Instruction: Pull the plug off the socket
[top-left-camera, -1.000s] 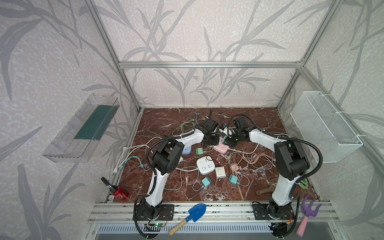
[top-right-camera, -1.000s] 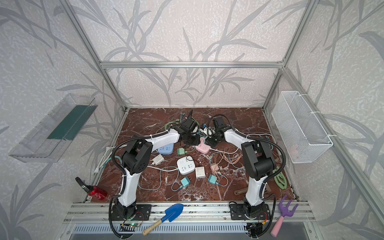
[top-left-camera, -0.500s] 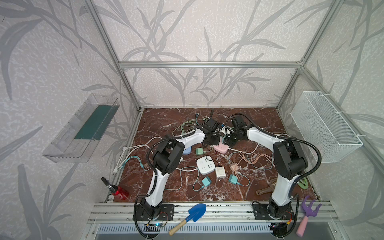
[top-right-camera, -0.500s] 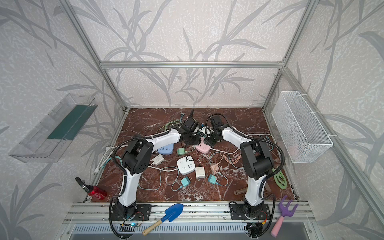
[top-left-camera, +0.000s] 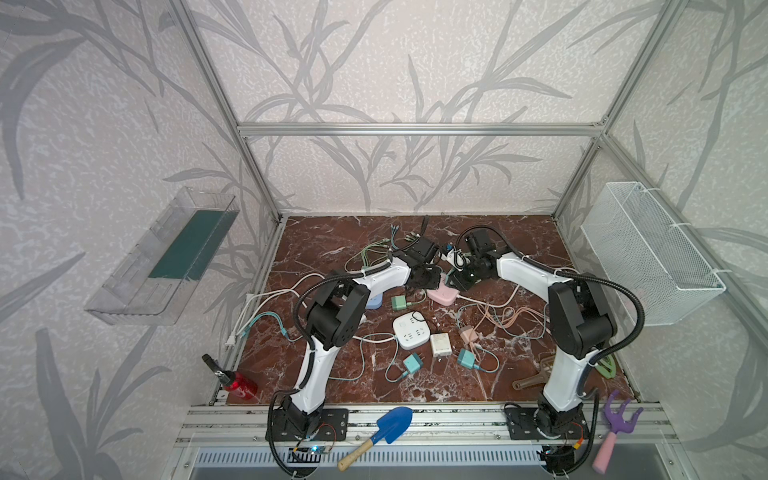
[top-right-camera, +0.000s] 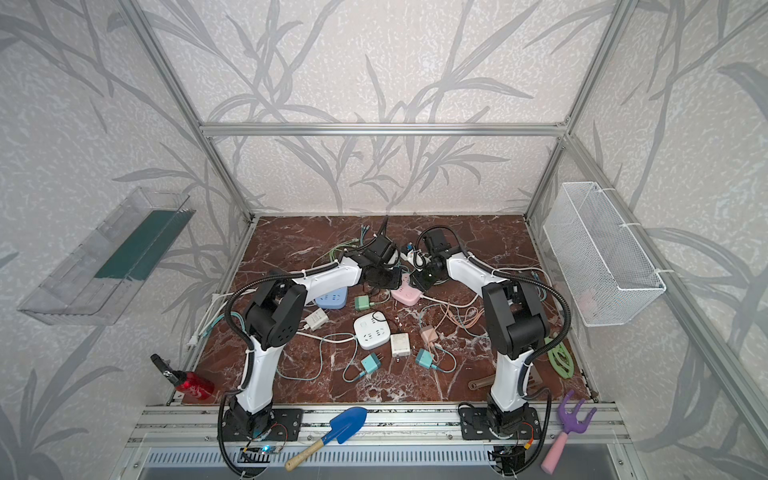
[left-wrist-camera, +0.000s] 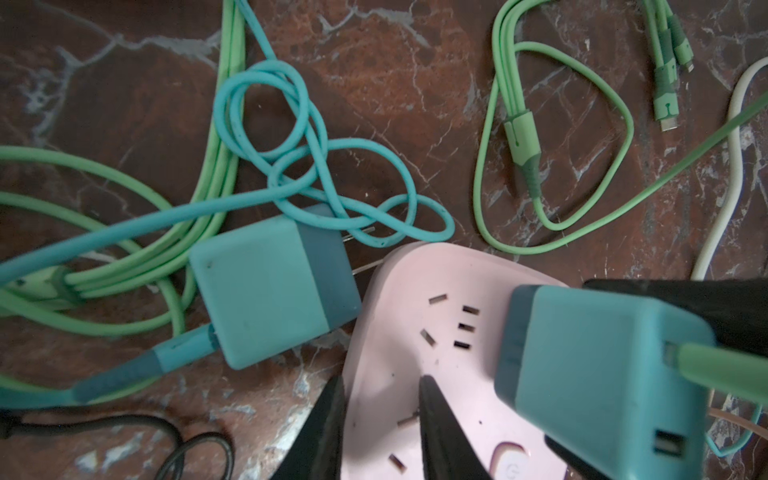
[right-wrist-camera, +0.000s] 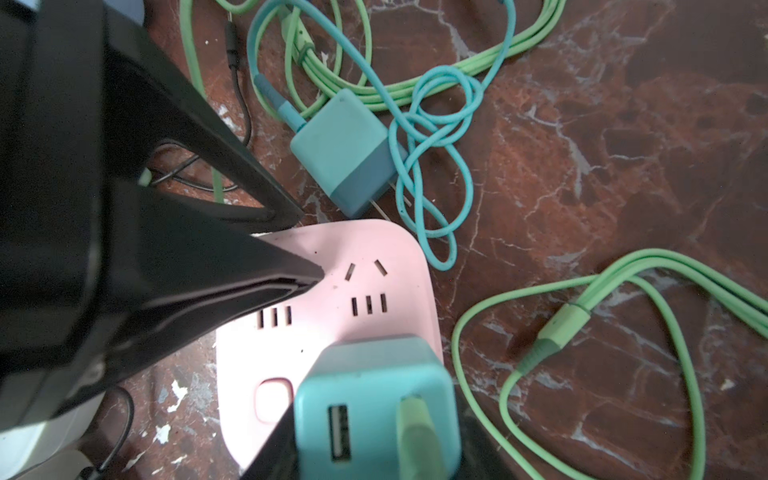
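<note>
Between the right jaws stands the teal plug (right-wrist-camera: 374, 399), clenched from both sides by the black fingers (right-wrist-camera: 270, 457). Its base sits against the face of the pink socket (right-wrist-camera: 374, 257). A pale green cable (right-wrist-camera: 415, 432) goes out from its top, beside a USB port (right-wrist-camera: 338, 432). Just beside it, the left jaws are only partly closed and grasp nothing. Their tips (right-wrist-camera: 291, 270) rest on the same socket near its corner, close to the plug but apart from it. Beyond both jaws a second teal charger (left-wrist-camera: 270, 286) lies loose on its side. Its prongs nearly touch the edge of the socket, and a teal cable (left-wrist-camera: 316, 158) crosses them in loops. Some looped green cables (left-wrist-camera: 552, 166) lie a little further from the jaws.

Everything rests on a table (top-left-camera: 332, 245) with a red-brown marble pattern. On the other side of the jaws, toward the arm bases, are a white power strip (top-left-camera: 411, 330), several small chargers and more cables. Well apart from the jaws, a white wire basket (top-left-camera: 648, 253) hangs on one wall and a clear tray (top-left-camera: 166, 257) on the opposite one. The walls carry grey leaf wallpaper.
</note>
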